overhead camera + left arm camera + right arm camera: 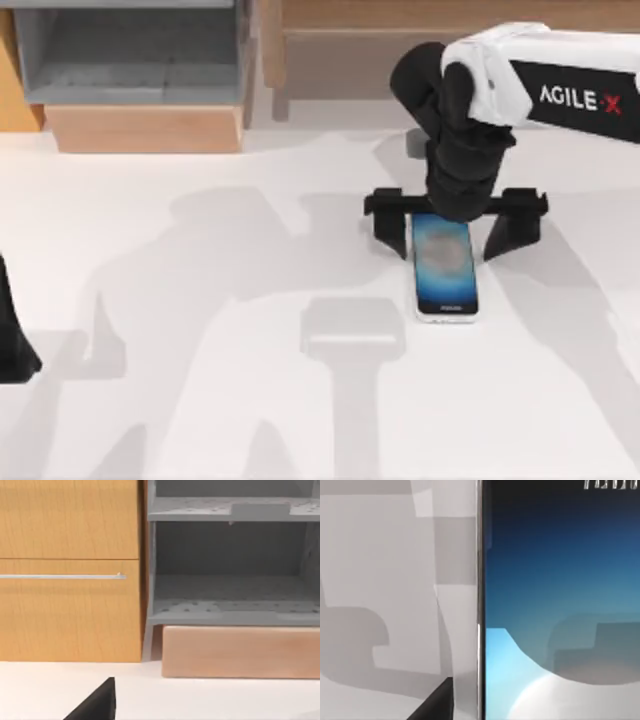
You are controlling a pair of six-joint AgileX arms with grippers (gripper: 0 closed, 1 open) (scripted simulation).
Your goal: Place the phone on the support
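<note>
White AgileX right arm (520,75) over the table's (200,380) far right, right gripper (458,205) above phone's (444,265) far end, fingers open, phone between right gripper's black fingers, left gripper (12,340) parked at left edge.

We've got a white table (200,400), w/ a wooden cabinet (70,570) at the back, grey shelf unit (230,570) beside it on a wood base (240,652).

Blue-screened phone (445,268) with its silver-white rim sits screen-up, top end between the right gripper's (515,222) black fingers, right of the table's centre.
</note>
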